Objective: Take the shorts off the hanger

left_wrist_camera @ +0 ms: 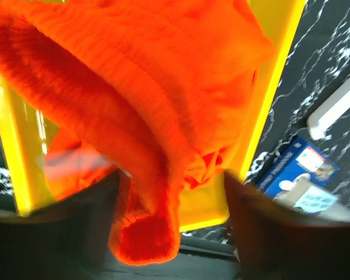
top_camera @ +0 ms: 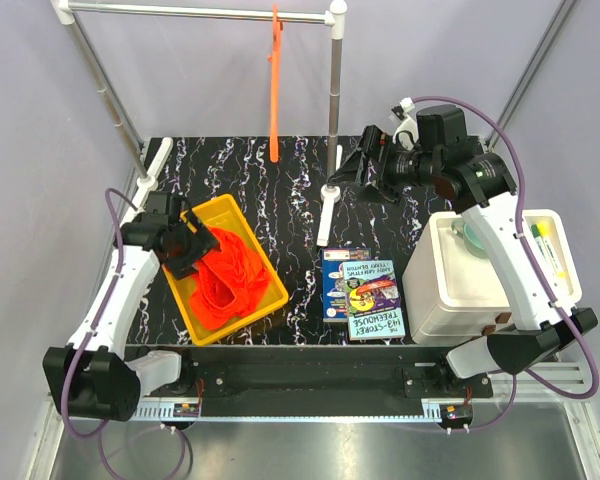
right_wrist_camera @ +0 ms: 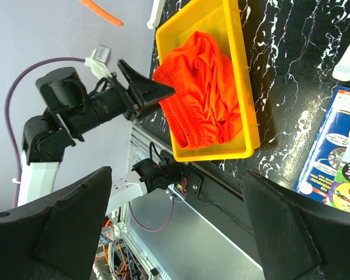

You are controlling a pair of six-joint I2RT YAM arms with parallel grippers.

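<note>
The orange-red shorts (top_camera: 230, 272) lie crumpled in the yellow tray (top_camera: 208, 325), off the hanger. The thin orange hanger (top_camera: 275, 90) hangs bare on the rail at the back; its tip shows in the right wrist view (right_wrist_camera: 102, 11). My left gripper (top_camera: 190, 243) is at the tray's left side, open, with a folded hem of the shorts (left_wrist_camera: 134, 87) between its blurred fingers (left_wrist_camera: 46, 233). My right gripper (top_camera: 355, 175) is open and empty, held in the air right of the rail post. It looks down on the shorts (right_wrist_camera: 204, 87) and the tray (right_wrist_camera: 248, 105).
A grey rail (top_camera: 200, 12) on posts (top_camera: 333, 100) spans the back, with white feet (top_camera: 325, 215) on the black marbled table. Two books (top_camera: 363, 285) lie right of the tray. A white box (top_camera: 450, 275) stands at the right.
</note>
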